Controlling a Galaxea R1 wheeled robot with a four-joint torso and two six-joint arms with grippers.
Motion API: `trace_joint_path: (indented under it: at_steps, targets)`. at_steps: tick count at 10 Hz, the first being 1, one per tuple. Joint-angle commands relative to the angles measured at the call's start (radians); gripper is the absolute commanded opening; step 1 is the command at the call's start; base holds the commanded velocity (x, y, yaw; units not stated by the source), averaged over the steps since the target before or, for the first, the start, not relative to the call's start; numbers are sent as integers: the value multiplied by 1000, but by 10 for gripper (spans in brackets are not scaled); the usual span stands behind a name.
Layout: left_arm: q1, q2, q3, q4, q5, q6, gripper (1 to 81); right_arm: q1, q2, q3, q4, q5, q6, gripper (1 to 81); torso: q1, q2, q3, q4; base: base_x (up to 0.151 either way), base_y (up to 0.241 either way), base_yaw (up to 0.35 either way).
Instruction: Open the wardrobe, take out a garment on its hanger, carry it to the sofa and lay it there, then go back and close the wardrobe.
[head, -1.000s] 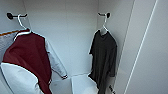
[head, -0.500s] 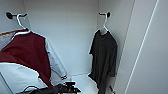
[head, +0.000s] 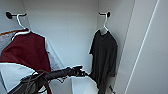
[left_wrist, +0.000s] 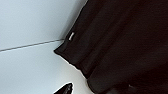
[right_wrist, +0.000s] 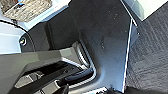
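Wardrobe (head: 75, 30) standing open. Black shirt (head: 103, 57) hanging on its pale hanger (head: 105, 23) from the right-side hook, long axis running straight down. Left gripper (head: 81, 72) reaching in low, sitting just beside the shirt's lower hem, shirt lying to its right and the hanger well above it. Its fingers are spread. Left arm looking like the nearer one. Maroon jacket (head: 27, 53) hanging on the left.
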Motion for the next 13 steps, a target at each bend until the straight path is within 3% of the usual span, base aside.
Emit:
trace_joint_path:
  at_steps: [1,3,5,8,13]
  targets:
    - [-292,61,24,-11,4,-189,811,40,4,0,-3,-62,1,811,0,0,0,0,0,0,0]
    - [-369,86,27,-11,-44,-427,811,43,7,0,-5,-64,1,811,0,0,0,0,0,0,0]
    - [-449,84,50,-11,-119,-563,811,36,11,0,-5,-70,1,811,0,0,0,0,0,0,0]
    - [-579,63,86,-11,-174,-700,811,40,20,0,-5,-71,1,811,0,0,0,0,0,0,0]
    - [-734,23,159,-11,-200,-786,811,28,24,0,-5,-65,1,811,1,0,0,0,0,0,0]
